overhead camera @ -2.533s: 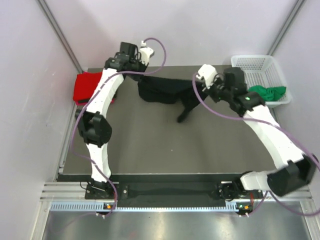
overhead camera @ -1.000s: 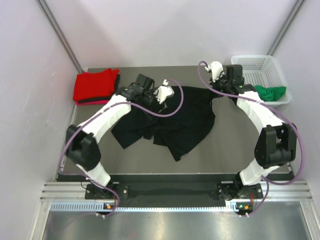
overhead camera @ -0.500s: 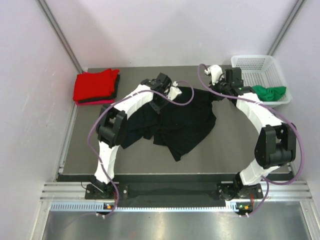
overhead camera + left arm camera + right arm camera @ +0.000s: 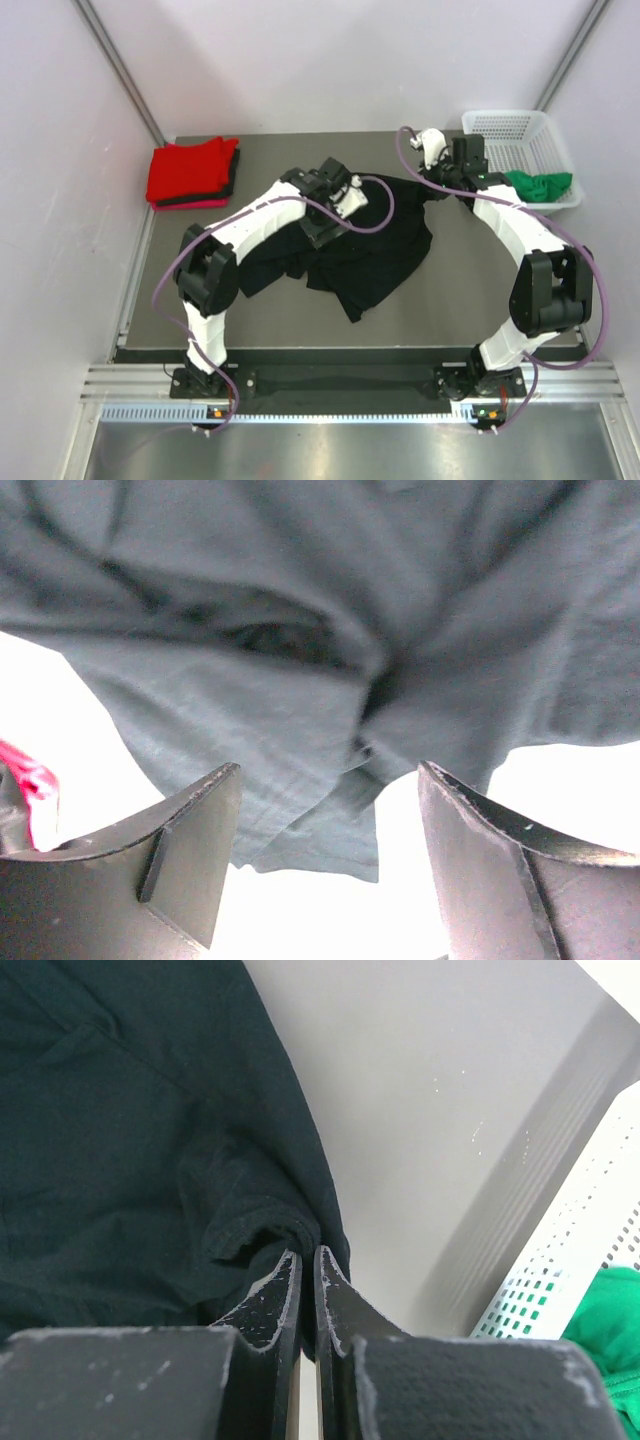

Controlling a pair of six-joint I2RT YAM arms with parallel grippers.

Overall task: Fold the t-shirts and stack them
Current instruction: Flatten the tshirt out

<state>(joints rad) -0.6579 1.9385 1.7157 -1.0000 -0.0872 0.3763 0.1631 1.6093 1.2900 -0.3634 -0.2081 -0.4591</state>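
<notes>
A crumpled black t-shirt (image 4: 380,250) lies spread across the middle of the dark bench (image 4: 470,300), bunched into folds, with one tail trailing towards 6 o'clock. The left arm reaches in from 7 o'clock and bends over the shirt's upper left part. Its wrist camera shows the left hand (image 4: 330,770) with its fingers spread wide and nothing between them, poised just above a hem and a knot of creases in the dark cloth.

At the shirt's 1 o'clock corner, the right hand (image 4: 308,1252) has its two fingers pressed together on a small fold at the cloth's edge, pinching it well above the bench. The right arm curls round from its base at 5 o'clock to reach that corner.

A folded red t-shirt (image 4: 188,170) sits in the bench's 10 o'clock corner, well apart from the black one. Darker cloth shows along its right side, and a strip of pink cloth (image 4: 188,205) peeks out along its near edge.

On the bench at 2 o'clock stands a white mesh basket (image 4: 500,120). A green t-shirt (image 4: 540,185) is heaped loosely in its near right part, with some of it draped on the rim. The right wrist camera catches the basket's mesh and a patch of the green cloth just beside the pinched corner.
</notes>
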